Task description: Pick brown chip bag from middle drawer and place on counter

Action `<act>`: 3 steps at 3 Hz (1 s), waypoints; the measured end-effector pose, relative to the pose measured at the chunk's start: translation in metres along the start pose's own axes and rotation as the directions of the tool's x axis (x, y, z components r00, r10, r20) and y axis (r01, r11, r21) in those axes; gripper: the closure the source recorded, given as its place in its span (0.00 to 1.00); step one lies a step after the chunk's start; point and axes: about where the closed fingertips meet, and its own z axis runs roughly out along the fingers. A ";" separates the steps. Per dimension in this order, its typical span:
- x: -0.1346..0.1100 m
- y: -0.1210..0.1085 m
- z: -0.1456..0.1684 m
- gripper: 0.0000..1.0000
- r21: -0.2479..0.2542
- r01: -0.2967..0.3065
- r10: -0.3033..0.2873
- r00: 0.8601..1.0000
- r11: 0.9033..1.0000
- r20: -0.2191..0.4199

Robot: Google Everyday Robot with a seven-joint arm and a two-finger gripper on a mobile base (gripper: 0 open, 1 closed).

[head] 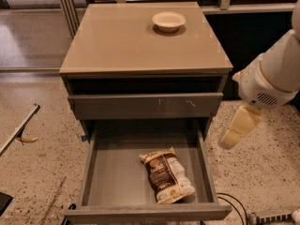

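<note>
The brown chip bag [166, 175] lies flat on the grey floor of the middle drawer [117, 175], right of centre and near the front. The drawer is pulled fully out. The beige counter [131, 41] tops the cabinet. My gripper [239, 127] hangs from the white arm [272, 76] to the right of the cabinet, outside the drawer's right wall and above the bag's level. It holds nothing and is apart from the bag.
A white bowl [168, 20] stands at the counter's back right. A shut drawer front with scratch marks [145, 105] sits above the open drawer. Speckled floor [42, 172] surrounds the cabinet. A black cable [236, 205] lies at the lower right, a dark bar [18, 130] at the left.
</note>
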 end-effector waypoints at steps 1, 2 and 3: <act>0.003 0.042 0.075 0.00 -0.087 -0.034 0.042 0.995 0.996 0.088; -0.004 0.103 0.158 0.00 -0.208 -0.040 0.080 0.979 0.977 0.189; -0.021 0.123 0.232 0.00 -0.251 -0.042 0.106 0.963 0.967 0.247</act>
